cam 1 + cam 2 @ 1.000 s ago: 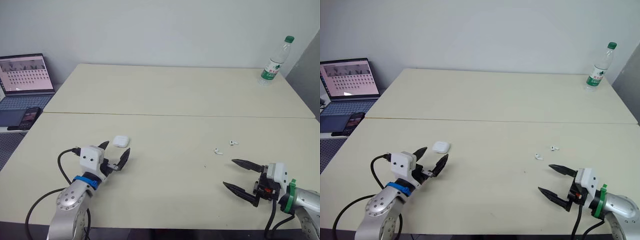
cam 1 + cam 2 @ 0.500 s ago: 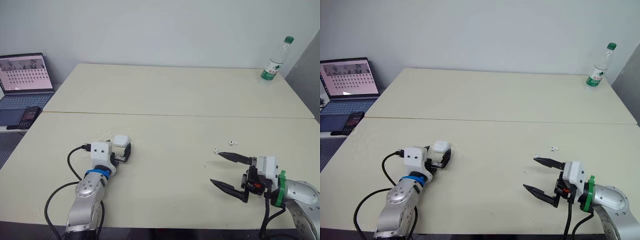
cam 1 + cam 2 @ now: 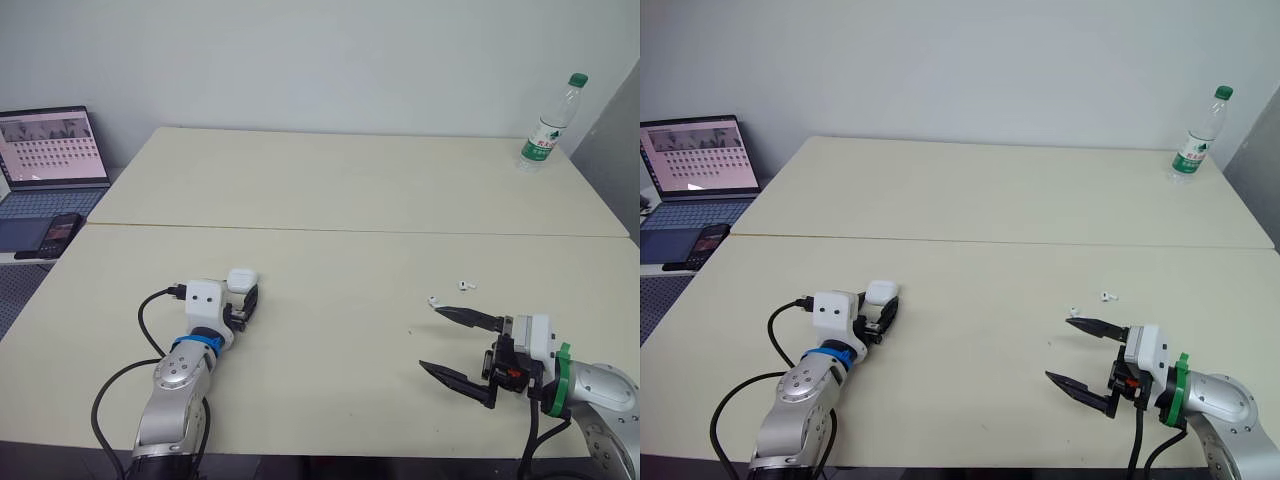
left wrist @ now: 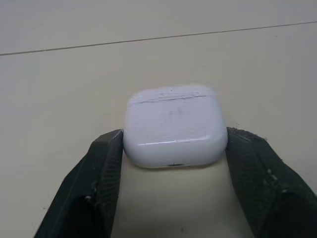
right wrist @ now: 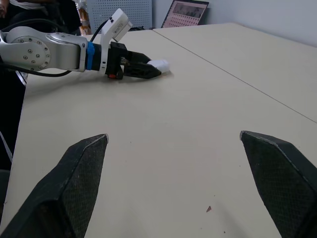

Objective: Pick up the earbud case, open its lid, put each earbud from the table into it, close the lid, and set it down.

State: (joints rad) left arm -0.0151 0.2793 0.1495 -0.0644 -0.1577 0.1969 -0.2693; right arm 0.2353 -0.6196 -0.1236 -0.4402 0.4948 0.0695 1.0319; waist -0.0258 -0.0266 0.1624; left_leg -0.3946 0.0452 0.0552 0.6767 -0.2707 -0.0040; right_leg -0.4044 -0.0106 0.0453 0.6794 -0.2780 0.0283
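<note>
The white earbud case (image 4: pixel 173 126) lies on the cream table (image 3: pixel 330 330) at the front left, lid closed. My left gripper (image 3: pixel 240 303) is shut on it, one black finger (image 4: pixel 101 173) pressing each side. Two small white earbuds (image 3: pixel 434 300) (image 3: pixel 465 286) lie on the table at the front right. My right gripper (image 3: pixel 430 337) stands open just short of the nearer earbud, nothing between its fingers. The right wrist view looks across the table to the left gripper (image 5: pixel 146 71) and the case (image 5: pixel 159 64).
An open laptop (image 3: pixel 45 150) and a phone (image 3: pixel 60 230) sit off the table's left side. A water bottle (image 3: pixel 548 125) stands at the far right corner. A seam (image 3: pixel 350 231) runs across the table between its two halves.
My left gripper went forward and shut on the case. My right gripper moved left and toward the earbuds, still open. Little has changed in the last half second.
</note>
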